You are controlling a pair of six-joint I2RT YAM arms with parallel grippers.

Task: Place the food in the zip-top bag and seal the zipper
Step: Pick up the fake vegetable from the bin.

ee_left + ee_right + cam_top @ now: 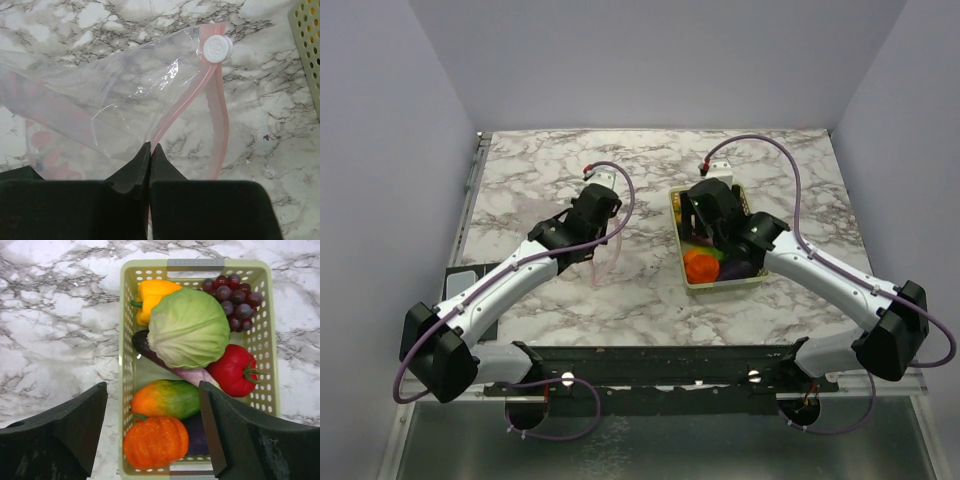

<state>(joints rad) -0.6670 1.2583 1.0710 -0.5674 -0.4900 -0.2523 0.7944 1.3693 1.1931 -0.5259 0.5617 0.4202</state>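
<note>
The bag (90,95), left of the basket (125,315), was pinched beside its pink zipper (192,100) by the closed left gripper (150,152), likely to hold its mouth ready. The food (189,327) sat in the basket under the right gripper (152,387), spread wide and empty for picking.

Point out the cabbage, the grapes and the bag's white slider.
cabbage (189,327): right wrist view, middle of its top.
grapes (234,295): right wrist view, centre of the bunch.
white slider (217,48): left wrist view, its round face.
</note>
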